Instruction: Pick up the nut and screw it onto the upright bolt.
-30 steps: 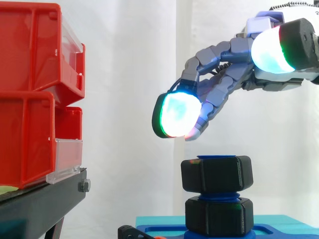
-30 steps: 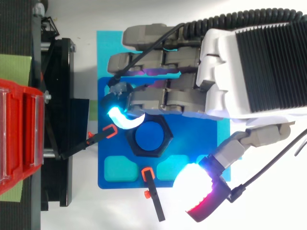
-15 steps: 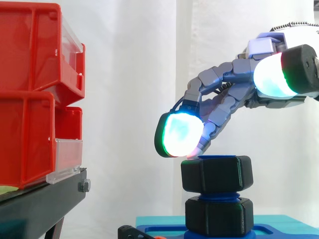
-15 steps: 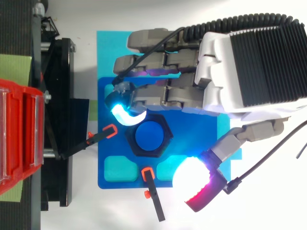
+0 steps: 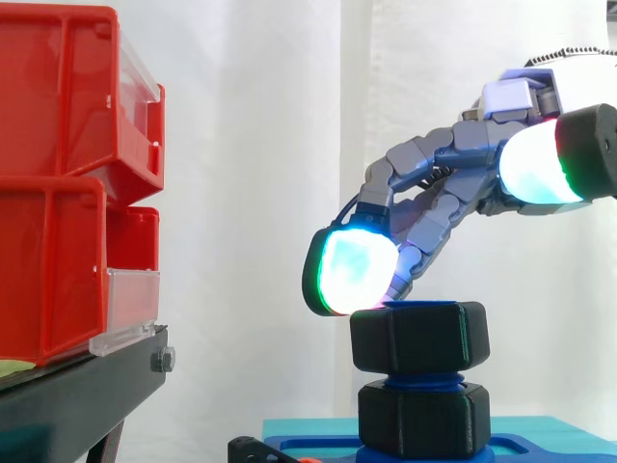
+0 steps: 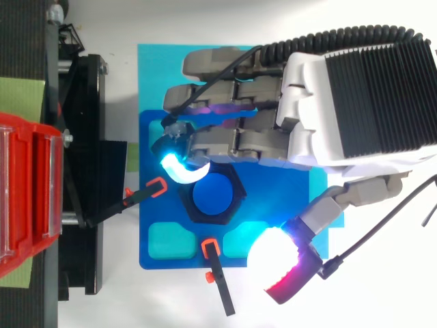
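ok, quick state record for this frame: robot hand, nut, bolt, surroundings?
robot hand: open, holding nothing, above the nut
fingertip: at the nut's upper edge; contact unclear
nut: black hex, threaded on near the bolt's top
bolt: blue, upright
lower hex: black, below the nut, thread showing between
base plate: blue
red bins: stacked on a black stand

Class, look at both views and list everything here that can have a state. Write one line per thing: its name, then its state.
nut: threaded on the bolt, level, near its top, with thread showing beneath.
bolt: upright, top about flush with the nut.
hand: open, holding nothing; one fingertip pad at the nut's upper edge, thumb well clear.
red bins: stacked.
clamps: set on the base plate's edges.
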Controlling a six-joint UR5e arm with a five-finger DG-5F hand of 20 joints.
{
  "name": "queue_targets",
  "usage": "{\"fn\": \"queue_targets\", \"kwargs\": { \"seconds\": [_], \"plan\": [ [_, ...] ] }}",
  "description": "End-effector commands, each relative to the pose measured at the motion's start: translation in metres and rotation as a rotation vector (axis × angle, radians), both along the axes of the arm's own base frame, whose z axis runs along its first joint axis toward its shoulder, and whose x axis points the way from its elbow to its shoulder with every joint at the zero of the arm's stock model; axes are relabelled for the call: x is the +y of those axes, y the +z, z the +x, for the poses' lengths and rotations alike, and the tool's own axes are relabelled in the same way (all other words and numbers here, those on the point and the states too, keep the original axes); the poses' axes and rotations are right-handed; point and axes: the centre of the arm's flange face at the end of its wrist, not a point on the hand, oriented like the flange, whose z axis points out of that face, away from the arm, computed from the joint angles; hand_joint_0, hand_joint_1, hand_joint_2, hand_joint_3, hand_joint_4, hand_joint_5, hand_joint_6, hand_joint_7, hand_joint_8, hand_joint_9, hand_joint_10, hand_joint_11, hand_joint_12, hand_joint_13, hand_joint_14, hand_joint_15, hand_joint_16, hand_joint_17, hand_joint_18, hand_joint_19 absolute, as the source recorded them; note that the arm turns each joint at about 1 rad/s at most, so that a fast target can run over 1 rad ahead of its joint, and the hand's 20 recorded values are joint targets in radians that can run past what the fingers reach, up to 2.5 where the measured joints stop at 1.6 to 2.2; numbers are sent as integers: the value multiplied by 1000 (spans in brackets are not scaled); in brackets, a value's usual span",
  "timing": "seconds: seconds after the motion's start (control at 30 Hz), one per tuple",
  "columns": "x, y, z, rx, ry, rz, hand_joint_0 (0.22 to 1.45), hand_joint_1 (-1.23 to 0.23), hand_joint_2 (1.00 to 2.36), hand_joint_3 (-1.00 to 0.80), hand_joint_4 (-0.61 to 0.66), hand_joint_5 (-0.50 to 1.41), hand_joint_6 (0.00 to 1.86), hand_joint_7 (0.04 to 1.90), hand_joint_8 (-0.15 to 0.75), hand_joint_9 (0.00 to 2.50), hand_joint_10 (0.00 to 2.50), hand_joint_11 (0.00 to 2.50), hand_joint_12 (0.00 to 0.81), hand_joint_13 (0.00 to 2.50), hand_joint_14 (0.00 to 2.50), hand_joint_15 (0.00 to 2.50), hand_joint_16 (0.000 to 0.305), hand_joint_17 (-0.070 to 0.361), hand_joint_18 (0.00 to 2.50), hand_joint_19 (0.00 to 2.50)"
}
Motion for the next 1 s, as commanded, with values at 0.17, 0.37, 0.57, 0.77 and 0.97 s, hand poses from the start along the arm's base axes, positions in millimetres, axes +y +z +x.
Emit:
{"fn": "queue_targets", "kwargs": {
  "seconds": [0.17, 0.37, 0.57, 0.77, 0.97],
  "plan": [
    [0, 0, -1, 6, 0, 0, 464, -326, 1000, -500, 277, -71, 504, 837, 295, 811, 0, 0, 396, 358, 0, 0, 53, 120, 213, 24],
    [-1, -1, -1, 9, -1, 0, 469, -329, 1000, -500, 295, -30, 505, 960, 297, 915, 0, 0, 389, 406, 0, 0, 52, 117, 263, 32],
    [-6, 0, -2, 9, -9, -3, 479, -336, 1000, -500, 280, 9, 505, 1064, 291, 1087, 0, 0, 371, 505, 0, 0, 49, 110, 349, 58],
    [-13, -1, -3, 12, -18, -3, 490, -353, 1000, -500, 230, 47, 506, 1170, 270, 1285, 0, 25, 341, 654, 0, 0, 44, 100, 499, 86],
    [-17, 0, -4, 18, -24, -3, 498, -369, 1000, -500, 183, 79, 505, 1265, 247, 1528, 3, 83, 311, 842, 0, 0, 39, 88, 708, 158]
  ]
}}
